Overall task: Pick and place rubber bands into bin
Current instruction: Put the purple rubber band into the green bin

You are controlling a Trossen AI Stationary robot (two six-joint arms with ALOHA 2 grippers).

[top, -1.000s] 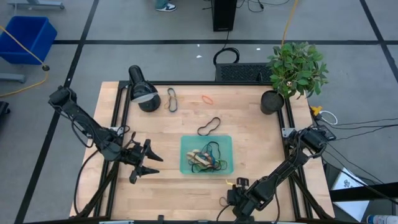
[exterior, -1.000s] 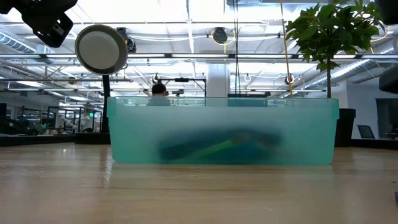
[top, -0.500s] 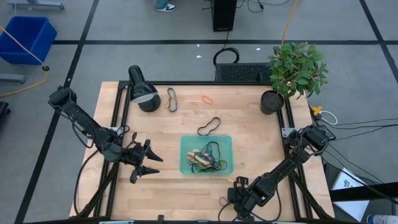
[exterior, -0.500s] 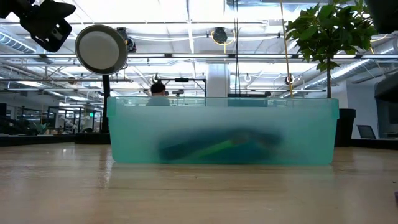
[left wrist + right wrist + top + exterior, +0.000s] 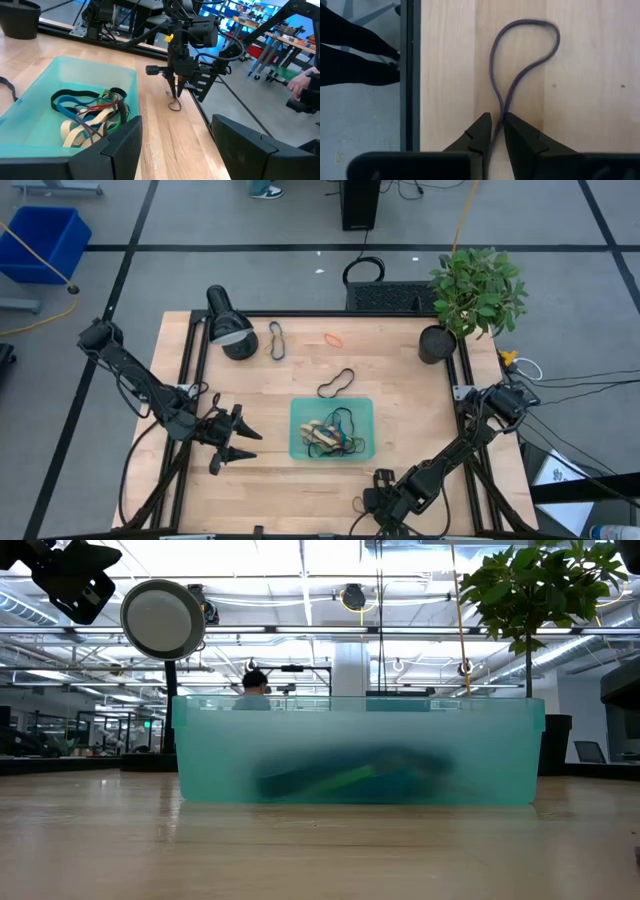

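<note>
The teal bin (image 5: 296,420) sits mid-table with several coloured rubber bands (image 5: 90,107) lying in it. A dark rubber band (image 5: 520,55) lies flat on the wood near the table's near edge, and my right gripper (image 5: 178,94) stands over it, pointing down, closing on one end of it. Loose on the table beyond the bin are a black band, a blue-grey and tan one and an orange one (image 5: 333,338). My left gripper (image 5: 250,445) hovers open, left of the bin, touching nothing. My right gripper is closing on the band between its two fingertips (image 5: 479,131) at the spot where its two strands cross (image 5: 500,117), at the loop's end. The fingers come from above, slanting down. The band's loop (image 5: 540,30) lies flat and slack on the wood.
A black desk lamp (image 5: 228,328) stands at the far left of the table and a potted plant (image 5: 475,290) at the far right corner. The table's black frame rail (image 5: 410,75) runs close beside the band under my right gripper. A blue crate (image 5: 45,240) is on the floor.
My right gripper has sunk a little toward the wood near the table's near edge and tipped slightly; the yellow part that showed on it from above is now hidden. The bin and the bands have not moved.
</note>
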